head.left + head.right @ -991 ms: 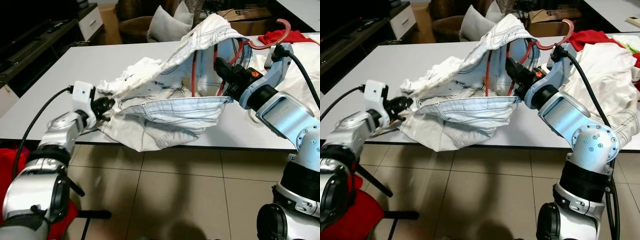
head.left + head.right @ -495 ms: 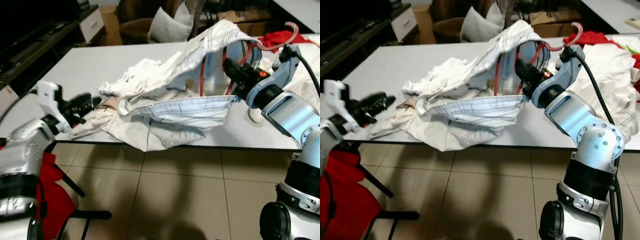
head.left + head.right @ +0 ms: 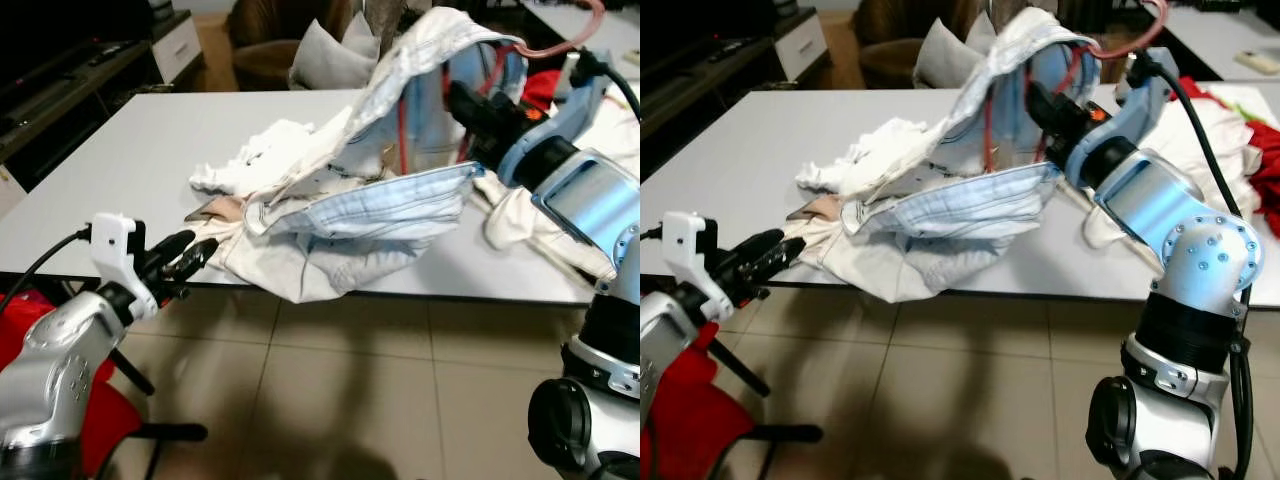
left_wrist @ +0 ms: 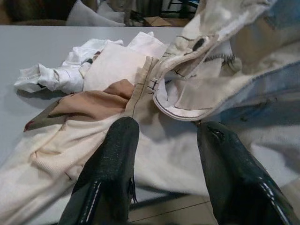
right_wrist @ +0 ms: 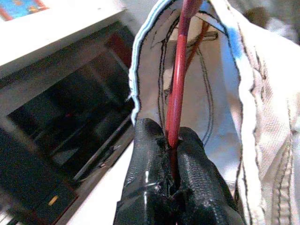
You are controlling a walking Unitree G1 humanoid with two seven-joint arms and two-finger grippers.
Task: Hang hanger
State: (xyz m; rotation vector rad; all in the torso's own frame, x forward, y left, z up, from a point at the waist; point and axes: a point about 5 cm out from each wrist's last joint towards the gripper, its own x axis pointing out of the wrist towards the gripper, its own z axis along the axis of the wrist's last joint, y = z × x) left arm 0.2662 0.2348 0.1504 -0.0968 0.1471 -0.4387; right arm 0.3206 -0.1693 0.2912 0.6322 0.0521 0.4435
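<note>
Red hanger (image 5: 180, 79) is pinched by R gripper (image 5: 171, 154) (axis approx. upright, inside pale garment (image 3: 380, 200)); L gripper (image 4: 164, 164) is spread, free, at near table edge (image 3: 60, 265).

Two silver arms are seen, each ended by black fingers on the left gripper (image 3: 190, 256) and right gripper (image 5: 171, 161); black cables are attached.

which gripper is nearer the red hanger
Right. The right gripper is shut on the red hanger, holding it up inside the white garment. The left gripper is open at the near table edge, well away from the hanger.
</note>
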